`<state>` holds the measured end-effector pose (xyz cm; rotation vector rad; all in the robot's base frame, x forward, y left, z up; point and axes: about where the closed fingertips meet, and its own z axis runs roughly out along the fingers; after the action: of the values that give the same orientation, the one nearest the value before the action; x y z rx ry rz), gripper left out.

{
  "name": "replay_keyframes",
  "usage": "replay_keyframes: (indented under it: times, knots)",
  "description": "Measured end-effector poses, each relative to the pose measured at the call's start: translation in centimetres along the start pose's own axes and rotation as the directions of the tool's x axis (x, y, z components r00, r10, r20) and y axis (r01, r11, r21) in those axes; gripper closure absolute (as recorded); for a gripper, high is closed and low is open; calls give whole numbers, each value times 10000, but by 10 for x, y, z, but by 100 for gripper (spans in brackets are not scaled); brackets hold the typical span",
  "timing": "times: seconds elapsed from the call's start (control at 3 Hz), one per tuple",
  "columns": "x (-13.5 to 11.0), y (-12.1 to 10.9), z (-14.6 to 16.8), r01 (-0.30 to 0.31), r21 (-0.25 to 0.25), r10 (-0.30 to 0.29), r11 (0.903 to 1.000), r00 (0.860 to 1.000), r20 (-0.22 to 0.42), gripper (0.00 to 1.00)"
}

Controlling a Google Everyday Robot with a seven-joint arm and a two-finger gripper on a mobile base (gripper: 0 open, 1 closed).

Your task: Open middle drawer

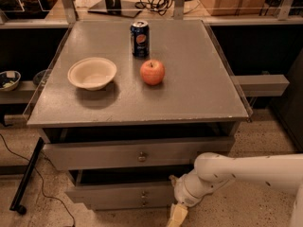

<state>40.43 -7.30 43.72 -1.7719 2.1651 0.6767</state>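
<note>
The middle drawer [111, 193] is a shallow grey front under the wider, taller top drawer [94, 154], low in the camera view. Its small round knob [143, 193] sits at the centre. A dark gap shows above its front. My white arm [246, 171] reaches in from the right. My gripper [177, 215] hangs at the bottom edge of the view, in front of the right part of the middle drawer's front and lower right of its knob. Its tip is partly cut off by the frame.
On the grey cabinet top [199, 93] stand a white bowl [92, 73], a red apple [152, 72] and a blue soda can [139, 38]. The lowest drawer's knob [144, 203] shows below. A black cable [47, 190] lies on the floor at left. A grey shelf [262, 84] sticks out at right.
</note>
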Motion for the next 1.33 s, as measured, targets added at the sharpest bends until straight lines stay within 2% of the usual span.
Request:
replay_keyframes:
  times: [0.67,1.0,1.33]
  knots:
    - [0,8,-7,31,-62,-29,10000,9996,298,0]
    - [2,41,-30,202,-145,-185,9997,9936,1115,0]
    - [8,73,-52,353,-203,-309,9992,9816,1882,0]
